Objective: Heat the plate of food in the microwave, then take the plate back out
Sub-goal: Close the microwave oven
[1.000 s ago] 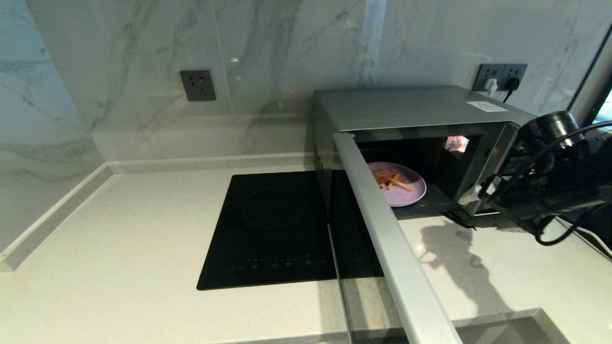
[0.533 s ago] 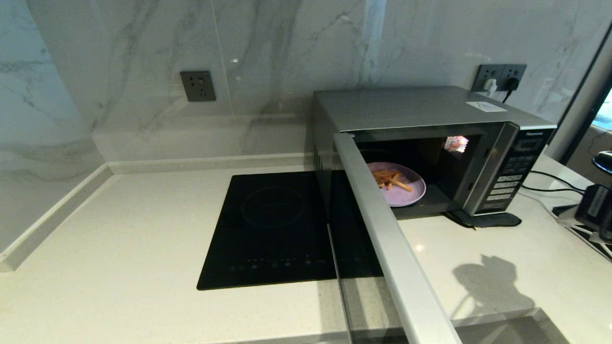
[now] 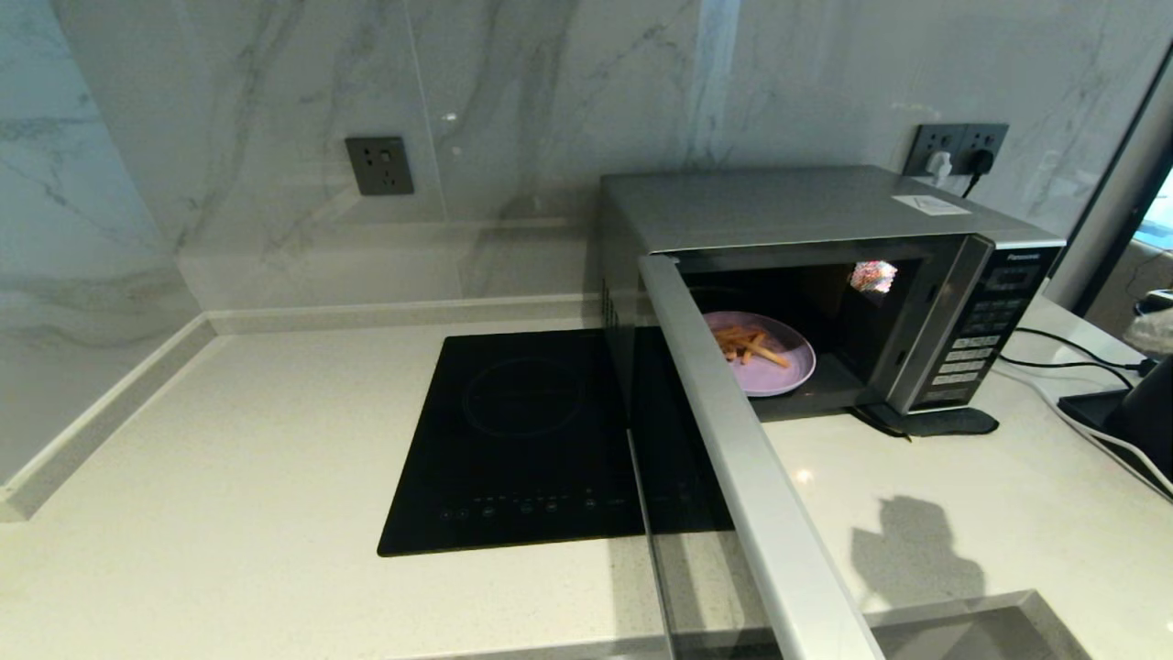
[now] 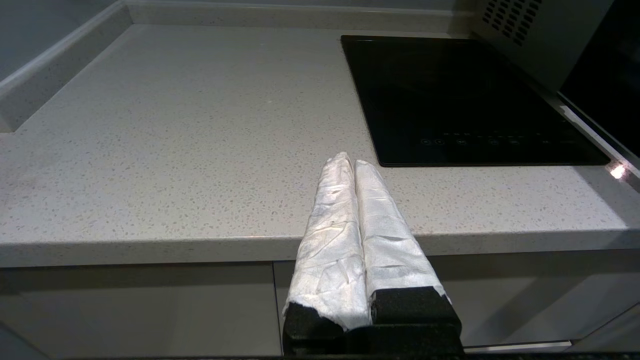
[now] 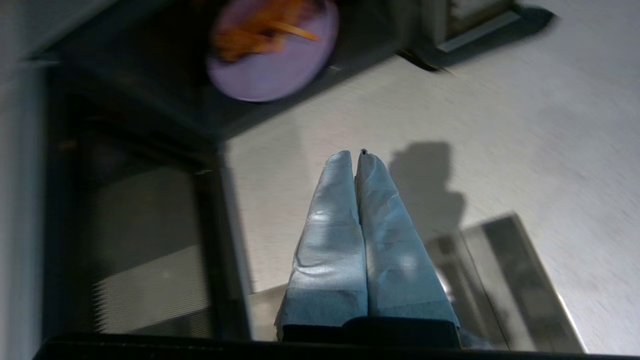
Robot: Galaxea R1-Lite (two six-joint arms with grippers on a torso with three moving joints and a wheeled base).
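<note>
The silver microwave (image 3: 788, 206) stands at the back right of the counter with its door (image 3: 733, 440) swung wide open toward me. Inside sits the lilac plate of food (image 3: 790, 374), with orange fries (image 3: 750, 345) on it. The right wrist view shows the plate (image 5: 280, 82) ahead and my right gripper (image 5: 356, 154) shut and empty over the counter in front of the oven's opening. My left gripper (image 4: 349, 160) is shut and empty, hovering at the counter's front edge, left of the hob.
A black induction hob (image 3: 522, 431) lies flush in the counter, left of the microwave, partly under the open door. Cables and a dark object (image 3: 1145, 417) lie at the right edge. A sunken ledge (image 3: 962, 623) runs along the front right.
My right arm has pulled back from the microwave's button panel, rightward and out of the head view. Its shadow on the counter has slid nearer. Plate and door have not moved.
</note>
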